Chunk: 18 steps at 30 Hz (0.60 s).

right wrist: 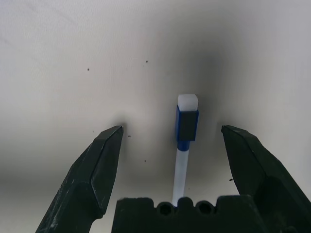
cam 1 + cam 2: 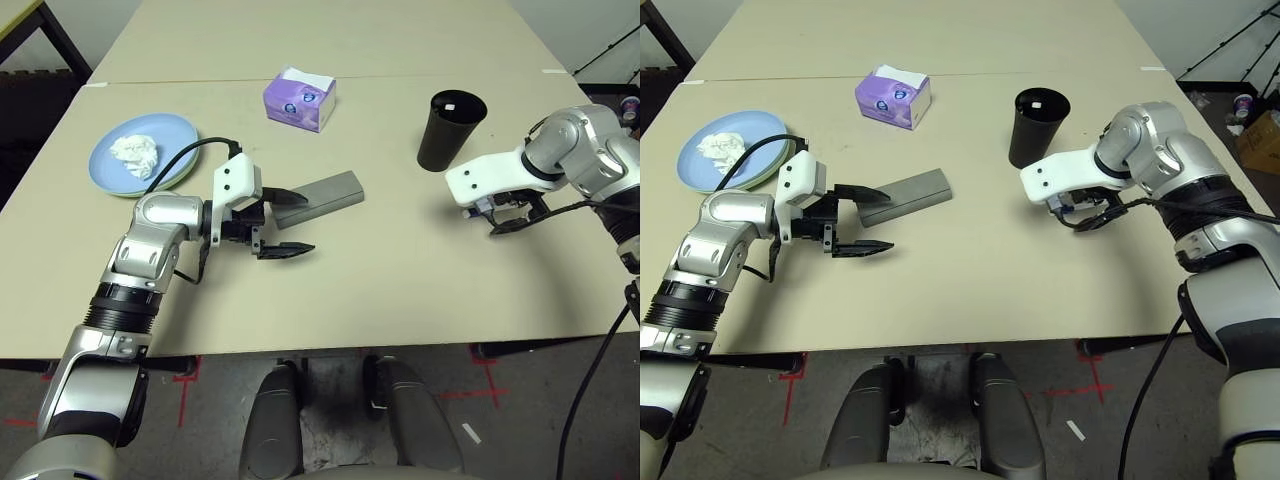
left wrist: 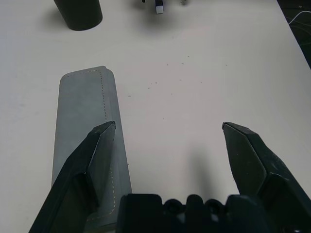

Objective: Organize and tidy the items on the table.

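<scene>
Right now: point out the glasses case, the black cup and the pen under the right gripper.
grey glasses case [image 2: 325,195]: left eye view, middle of its top face.
black cup [image 2: 450,135]: left eye view, outer wall below the rim.
white pen [image 1: 187,124]: right wrist view, its blue band, between the open fingers.

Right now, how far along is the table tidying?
Looks done: crumpled white tissue on the stacked light blue plate.
In hand: nothing held; open right gripper hangs over a thin white pen with a blue band.
Left: grey oblong glasses case beside the open left gripper; black cup.
</scene>
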Each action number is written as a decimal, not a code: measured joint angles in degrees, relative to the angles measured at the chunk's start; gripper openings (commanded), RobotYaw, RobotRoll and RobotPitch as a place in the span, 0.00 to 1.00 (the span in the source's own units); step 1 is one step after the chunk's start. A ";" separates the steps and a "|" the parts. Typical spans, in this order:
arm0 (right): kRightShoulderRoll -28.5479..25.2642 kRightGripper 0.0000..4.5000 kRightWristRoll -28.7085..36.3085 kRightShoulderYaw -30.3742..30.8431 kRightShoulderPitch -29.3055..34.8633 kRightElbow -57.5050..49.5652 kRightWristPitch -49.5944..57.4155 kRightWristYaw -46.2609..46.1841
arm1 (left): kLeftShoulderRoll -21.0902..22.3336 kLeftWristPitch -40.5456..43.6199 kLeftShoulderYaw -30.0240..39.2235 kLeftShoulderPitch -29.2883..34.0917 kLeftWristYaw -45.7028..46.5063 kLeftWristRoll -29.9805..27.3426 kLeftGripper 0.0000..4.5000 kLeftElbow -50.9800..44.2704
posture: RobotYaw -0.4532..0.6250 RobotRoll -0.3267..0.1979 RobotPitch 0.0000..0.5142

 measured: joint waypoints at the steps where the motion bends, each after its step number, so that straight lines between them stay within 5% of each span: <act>1: 0.10 1.00 -0.16 0.00 -0.09 0.27 -0.18 -0.07 | 0.01 0.01 0.00 0.03 0.00 0.00 1.00 -0.02 | 0.39 0.62 0.41; 10: 1.08 0.98 -1.39 0.00 -0.17 1.35 -1.39 -0.24 | 0.02 0.12 0.00 0.08 0.02 0.00 1.00 -0.12 | 0.39 0.62 0.41; 18: 1.80 0.35 -1.94 0.00 -0.01 2.16 -1.93 -0.24 | 0.03 0.14 0.00 0.11 0.02 0.00 1.00 -0.14 | 0.40 0.62 0.41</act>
